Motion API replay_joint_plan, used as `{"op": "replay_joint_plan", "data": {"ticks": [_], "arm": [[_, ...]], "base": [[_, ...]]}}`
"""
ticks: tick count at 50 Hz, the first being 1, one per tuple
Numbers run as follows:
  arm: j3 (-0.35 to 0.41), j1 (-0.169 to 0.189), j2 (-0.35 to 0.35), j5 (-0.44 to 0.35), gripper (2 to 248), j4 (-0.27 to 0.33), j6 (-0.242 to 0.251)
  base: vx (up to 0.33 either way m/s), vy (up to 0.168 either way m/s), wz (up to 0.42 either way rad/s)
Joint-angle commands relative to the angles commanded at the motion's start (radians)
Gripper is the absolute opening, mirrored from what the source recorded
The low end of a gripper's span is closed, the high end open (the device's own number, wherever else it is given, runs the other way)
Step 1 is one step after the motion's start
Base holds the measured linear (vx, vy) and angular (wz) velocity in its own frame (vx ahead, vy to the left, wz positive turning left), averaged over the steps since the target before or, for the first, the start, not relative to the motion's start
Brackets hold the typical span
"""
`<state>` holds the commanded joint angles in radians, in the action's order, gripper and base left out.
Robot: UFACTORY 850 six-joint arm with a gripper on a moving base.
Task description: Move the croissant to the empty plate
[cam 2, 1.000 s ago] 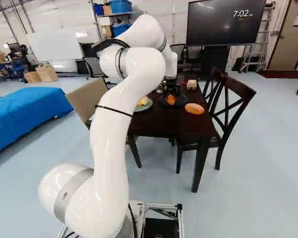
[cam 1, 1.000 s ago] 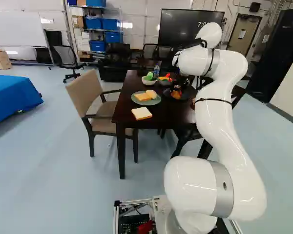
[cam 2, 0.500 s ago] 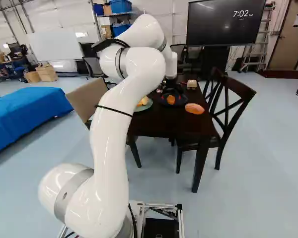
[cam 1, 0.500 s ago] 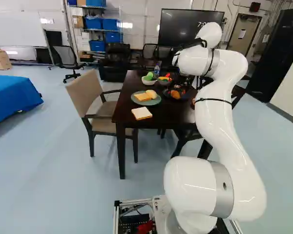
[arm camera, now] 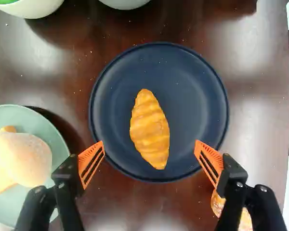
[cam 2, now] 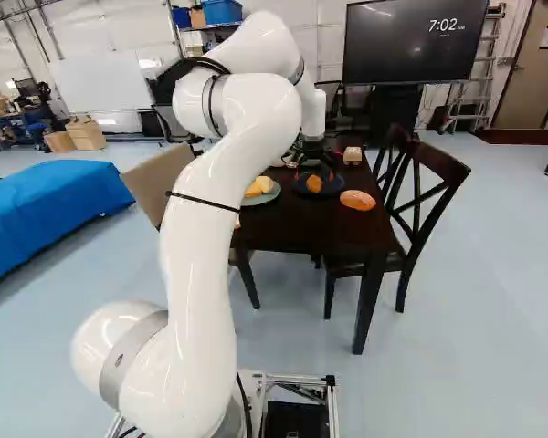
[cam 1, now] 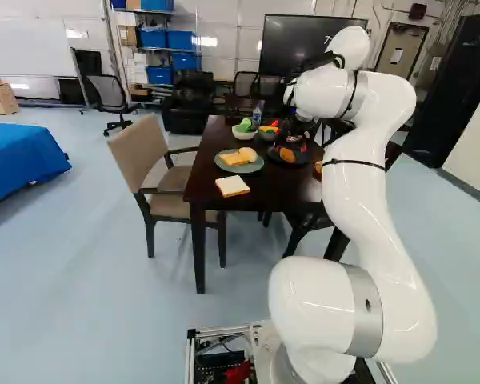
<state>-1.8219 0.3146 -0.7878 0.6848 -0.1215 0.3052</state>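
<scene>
Just above the dark blue plate [cam 2: 303, 192], my gripper [cam 2: 315, 168] hangs down at the table's far part in the right base view. The orange-brown croissant [arm camera: 150, 130] lies on that plate [arm camera: 192, 86], free of the fingers. In the wrist view my gripper [arm camera: 149, 147] stands wide open, its orange pads on either side of the croissant with broad gaps. Nothing is between the pads at their tips.
Beside the dark plate is a green plate [arm camera: 59, 154] with bread and a roll. A bread slice [cam 1: 232, 186] lies on the table [cam 1: 264, 200]. An orange-brown loaf [cam 2: 357, 200], bowls [cam 1: 244, 133], a bottle [cam 1: 257, 115] and chairs [cam 2: 420, 196] surround the area.
The fingers have opened and let go of the croissant, which stays on the dark plate. My arm has lifted the gripper up and away from it. The base has not moved.
</scene>
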Motion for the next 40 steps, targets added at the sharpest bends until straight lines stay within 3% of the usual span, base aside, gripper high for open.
{"op": "replay_joint_plan", "data": {"ticks": [40], "arm": [[0.274,0.006,0.27,0.0,247,0.0,0.0]], "base": [[0.0,0.0,0.0]]}}
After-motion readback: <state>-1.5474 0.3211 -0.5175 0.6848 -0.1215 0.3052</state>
